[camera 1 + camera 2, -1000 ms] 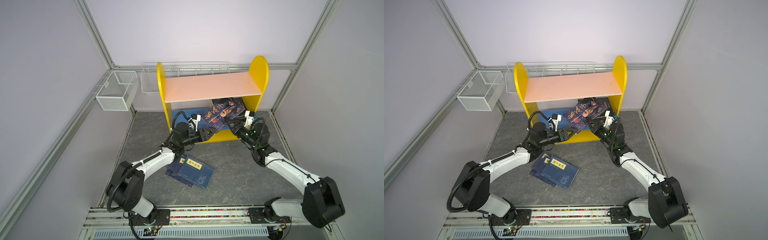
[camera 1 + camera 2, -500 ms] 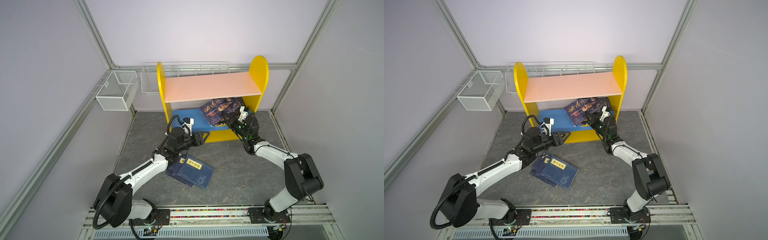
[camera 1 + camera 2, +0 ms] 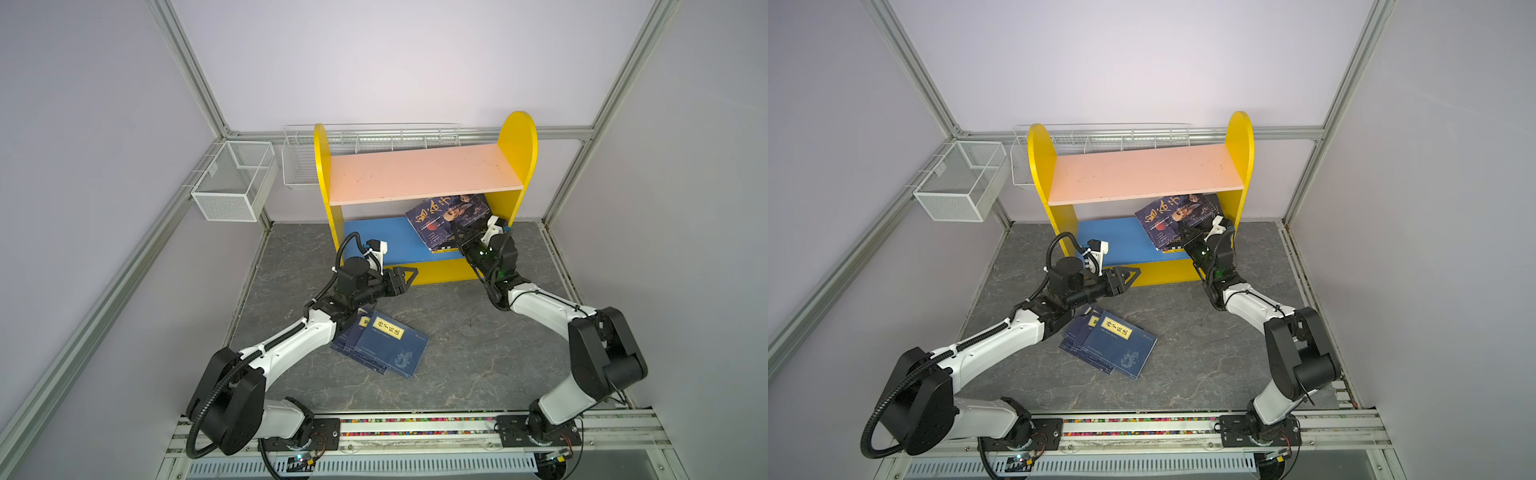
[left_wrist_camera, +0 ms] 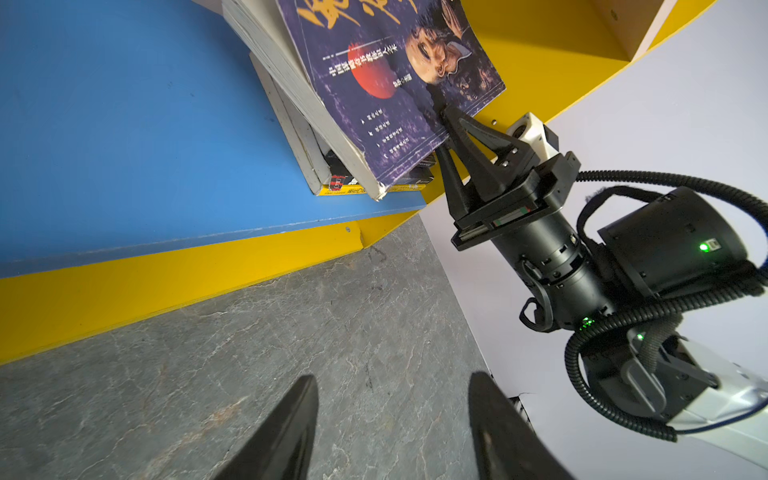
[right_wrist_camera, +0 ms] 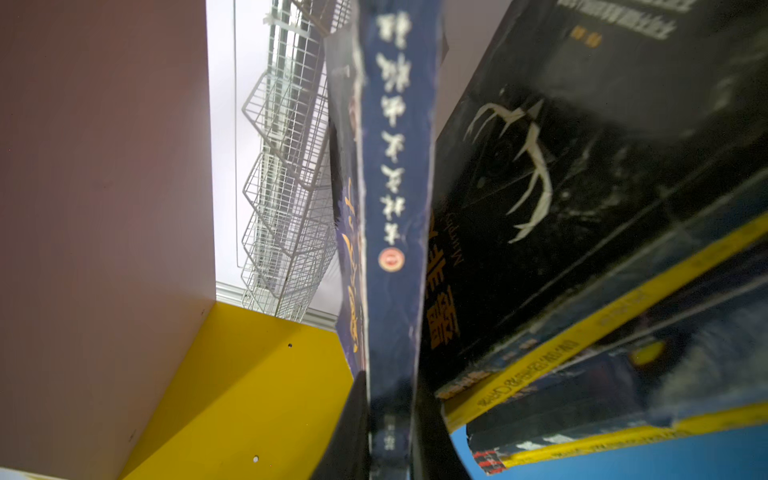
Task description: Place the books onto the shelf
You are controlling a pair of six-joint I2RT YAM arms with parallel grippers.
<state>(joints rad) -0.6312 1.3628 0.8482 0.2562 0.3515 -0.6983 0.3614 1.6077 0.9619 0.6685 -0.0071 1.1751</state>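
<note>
Books (image 4: 300, 141): few on shelf (image 3: 374, 243); right jaws clamped on purple book (image 3: 446, 218) there; left jaws apart; navy books (image 3: 386, 345) lie on table (image 3: 478, 332).

Both top views look down from high front over whole cell; wrist cams close-up, both facing shelf (image 4: 124, 124).

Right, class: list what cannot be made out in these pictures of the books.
- Navy books: count unclear in both top views; the top one covers the rest.
- Stacked books beneath the purple book: nearly hidden in both top views by it and the pink board; titles blurred in the right wrist view.
</note>
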